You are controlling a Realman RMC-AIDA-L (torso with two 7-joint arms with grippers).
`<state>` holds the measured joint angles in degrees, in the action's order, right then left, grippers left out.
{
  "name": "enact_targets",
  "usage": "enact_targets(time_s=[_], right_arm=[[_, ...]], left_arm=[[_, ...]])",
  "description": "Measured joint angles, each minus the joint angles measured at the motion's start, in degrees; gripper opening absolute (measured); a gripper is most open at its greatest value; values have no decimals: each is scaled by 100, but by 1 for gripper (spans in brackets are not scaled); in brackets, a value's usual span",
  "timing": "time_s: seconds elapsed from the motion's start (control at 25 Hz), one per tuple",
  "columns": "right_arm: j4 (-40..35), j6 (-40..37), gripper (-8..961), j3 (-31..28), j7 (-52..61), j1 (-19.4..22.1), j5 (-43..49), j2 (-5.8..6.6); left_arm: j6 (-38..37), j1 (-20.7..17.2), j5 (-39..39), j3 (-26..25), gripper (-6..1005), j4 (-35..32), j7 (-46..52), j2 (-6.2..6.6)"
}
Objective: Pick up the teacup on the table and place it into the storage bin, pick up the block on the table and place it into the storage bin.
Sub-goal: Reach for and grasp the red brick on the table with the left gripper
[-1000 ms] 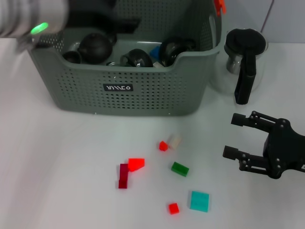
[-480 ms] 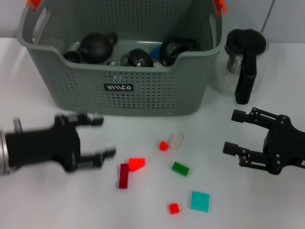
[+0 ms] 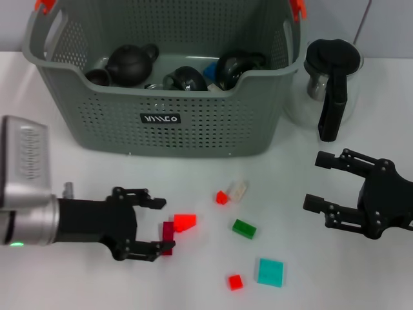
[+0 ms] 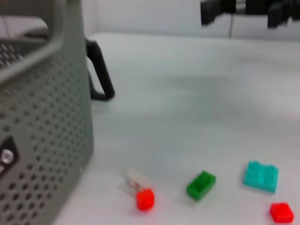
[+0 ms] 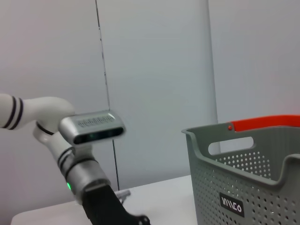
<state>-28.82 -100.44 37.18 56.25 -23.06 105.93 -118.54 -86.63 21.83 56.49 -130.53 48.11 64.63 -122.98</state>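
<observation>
My left gripper [image 3: 157, 224] lies low on the table [image 3: 77, 174], fingers apart around the dark red block [image 3: 168, 237]. Right gripper [image 3: 321, 184] idles at 3 o'clock, fingers apart. Storage bin [image 3: 193, 129] at 12; label unreadable.

Bright, even light; soft wrist-view blur

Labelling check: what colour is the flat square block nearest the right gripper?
Teal flat square block, clearest in head view.

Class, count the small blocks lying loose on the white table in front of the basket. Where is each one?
7. Dark red block and bright red wedge at the left tool; small red touching pale block; green centre; teal and red nearest. Others may be hidden.
</observation>
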Motion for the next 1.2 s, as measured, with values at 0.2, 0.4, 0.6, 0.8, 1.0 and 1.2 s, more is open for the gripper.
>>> enact_targets(time_s=[0.2,0.4,0.6,0.8,1.0,1.2], right_arm=[[-2,3,825,0,0,10,3,-7],[-2,18,825,0,0,30,13,-11],[-2,24,825,-1,0,42,16,-11],[-2,32,825,0,0,41,16,-11],[-2,34,825,-7,0,39,16,-1],[-1,34,825,-9,0,38,16,-2]], left_arm=[[273,336,-413,22,739,-409,8,39],[422,419,-599,38,732,-449,12,5],[468,427,-626,104,724,-459,8,-5],[472,414,-693,121,716,-462,16,-19],[478,376,-700,100,708,-418,18,-74],[619,370,-701,107,701,-424,18,-99]])
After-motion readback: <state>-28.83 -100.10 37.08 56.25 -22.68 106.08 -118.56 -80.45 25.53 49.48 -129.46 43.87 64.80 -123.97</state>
